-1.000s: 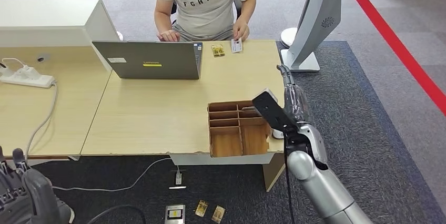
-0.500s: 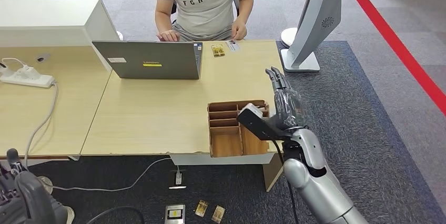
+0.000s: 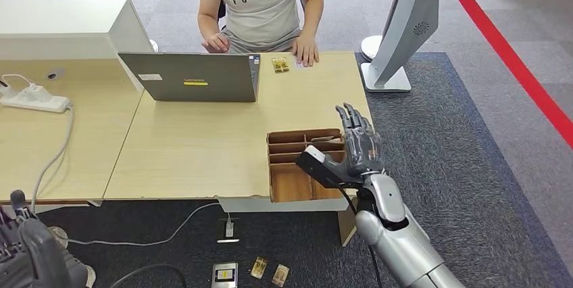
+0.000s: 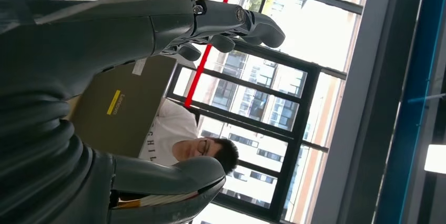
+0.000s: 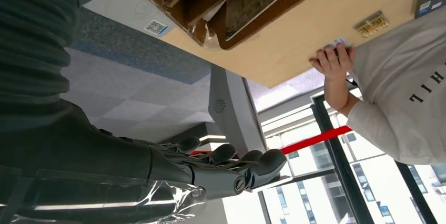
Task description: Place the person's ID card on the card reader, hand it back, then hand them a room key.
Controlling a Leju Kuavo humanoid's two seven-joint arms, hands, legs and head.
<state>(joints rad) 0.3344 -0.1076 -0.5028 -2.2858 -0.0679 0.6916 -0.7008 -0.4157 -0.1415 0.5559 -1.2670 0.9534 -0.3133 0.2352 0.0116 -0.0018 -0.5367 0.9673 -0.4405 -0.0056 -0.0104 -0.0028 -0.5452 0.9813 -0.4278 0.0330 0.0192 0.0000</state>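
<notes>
The right hand (image 3: 357,145) hung empty over the right side of the cardboard tray (image 3: 290,183) at the desk's (image 3: 196,146) near right corner, fingers spread and pointing up. The left hand (image 3: 30,254) stayed raised at the near left, off the desk, fingers loosely apart around nothing in its wrist view.

At the far edge the person's hand (image 3: 307,53) rested on a white card (image 5: 336,42), probably the ID card, just right of a small yellow card (image 3: 280,65) that lay beside the laptop (image 3: 196,77). Which object was the reader could not be told.

Judged from this, the task looked nearly done: the cards were already with the person. Still to come was only drawing the right hand back from the tray, where one flat card (image 5: 257,0) lay in a compartment.
</notes>
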